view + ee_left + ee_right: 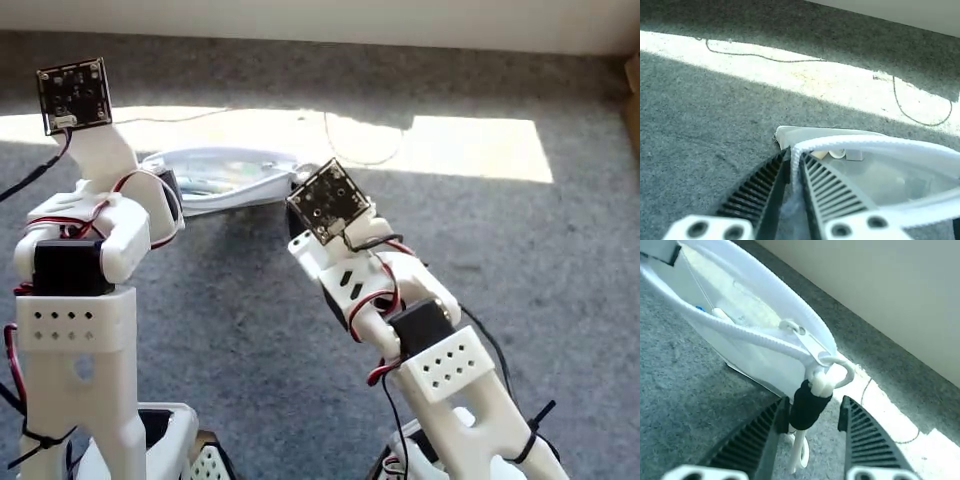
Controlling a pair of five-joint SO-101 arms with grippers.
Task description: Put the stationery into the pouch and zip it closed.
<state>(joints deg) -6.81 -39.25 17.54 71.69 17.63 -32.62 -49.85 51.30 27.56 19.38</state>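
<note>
Grey carpet (560, 260) – pouch (225, 178) lies crosswise; left jaws clamp its end, right jaws apart.

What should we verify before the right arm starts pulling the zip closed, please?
1. The left gripper clamps the pouch edge: ok.
2. The black pull tab sits between the right gripper fingers: ok.
3. The right gripper is shut on the tab: not ok, a gap shows beside one finger.
4. The stationery is inside the pouch: ok, seen through its wall.
5. The zip is closed: not ok, the mouth gapes.
6. Zip track free of snags: cannot tell.
</note>
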